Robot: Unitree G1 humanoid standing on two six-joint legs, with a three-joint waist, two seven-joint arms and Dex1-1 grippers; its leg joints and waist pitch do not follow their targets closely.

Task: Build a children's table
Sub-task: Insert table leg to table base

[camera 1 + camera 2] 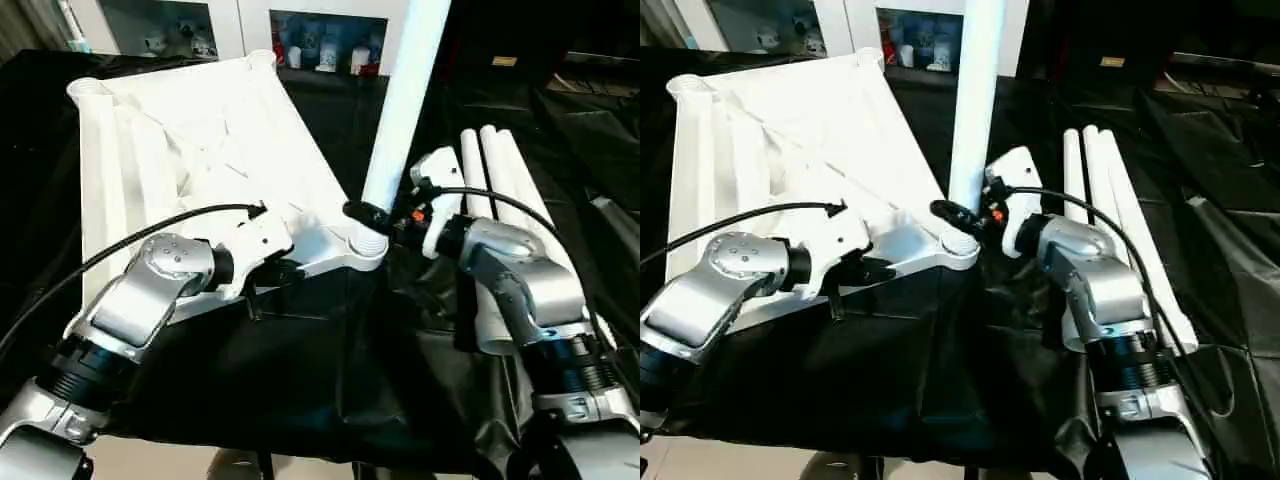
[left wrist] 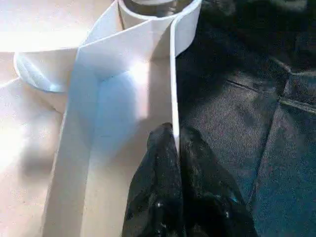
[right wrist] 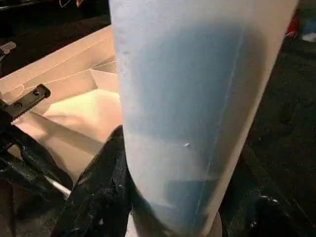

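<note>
The white tabletop (image 1: pixel 200 130) lies underside up on the black cloth, ribs and corner sockets showing. My left gripper (image 1: pixel 285 272) is shut on the thin rim (image 2: pixel 174 74) of its near edge, and its black fingers (image 2: pixel 163 187) pinch that wall from both sides. A long white leg (image 1: pixel 405 100) stands upright with its lower end in the near right corner socket (image 1: pixel 368 245). My right gripper (image 1: pixel 385 218) is shut on the leg just above the socket. One black finger (image 3: pixel 106 182) wraps the tube (image 3: pixel 197 98).
Three spare white legs (image 1: pixel 500 180) lie side by side on the black cloth beneath my right arm. A white cabinet (image 1: pixel 300 30) with small items behind glass stands at the back. The cloth-covered table's front edge (image 1: pixel 300 440) is close below my forearms.
</note>
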